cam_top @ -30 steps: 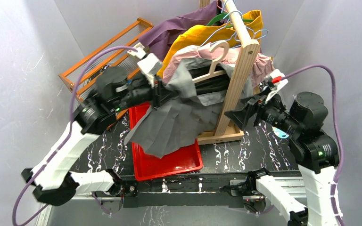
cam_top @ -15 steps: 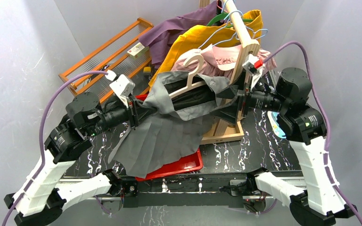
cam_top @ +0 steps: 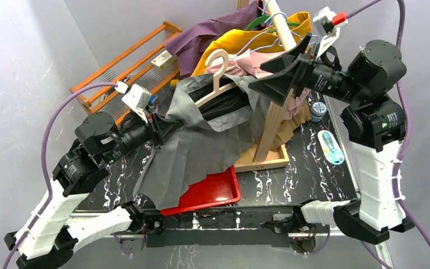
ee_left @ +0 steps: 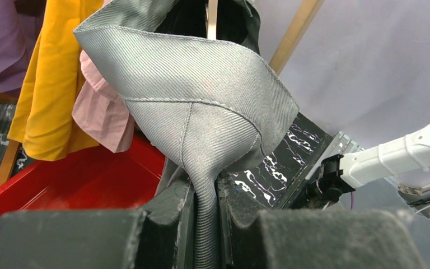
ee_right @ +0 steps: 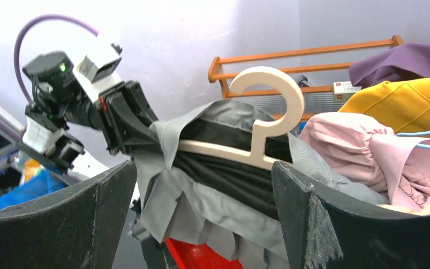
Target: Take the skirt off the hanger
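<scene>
A grey pleated skirt (cam_top: pixel 201 143) with a black lining hangs on a cream hanger (cam_top: pixel 219 78), held in the air left of the wooden rack post. My left gripper (cam_top: pixel 162 124) is shut on the skirt's waistband; in the left wrist view the band (ee_left: pixel 201 129) is pinched between the fingers (ee_left: pixel 171 224). My right gripper (cam_top: pixel 274 70) is open and empty, raised to the right of the hanger. In the right wrist view the hanger (ee_right: pixel 263 120) and the skirt (ee_right: pixel 224 185) lie between the spread fingers, farther off.
A wooden clothes rack (cam_top: pixel 280 95) carries yellow (cam_top: pixel 241 42), purple (cam_top: pixel 213 31) and pink (cam_top: pixel 257 61) garments on wire hangers. A red tray (cam_top: pixel 213 190) lies under the skirt. An orange wooden drying rack (cam_top: pixel 117 64) leans at the back left. A small blue item (cam_top: pixel 331 147) lies at the right.
My right gripper has risen and swung up above the hanger's right end. The hanger and skirt shifted slightly up and left. My left gripper kept its hold and moved a little to the left.
</scene>
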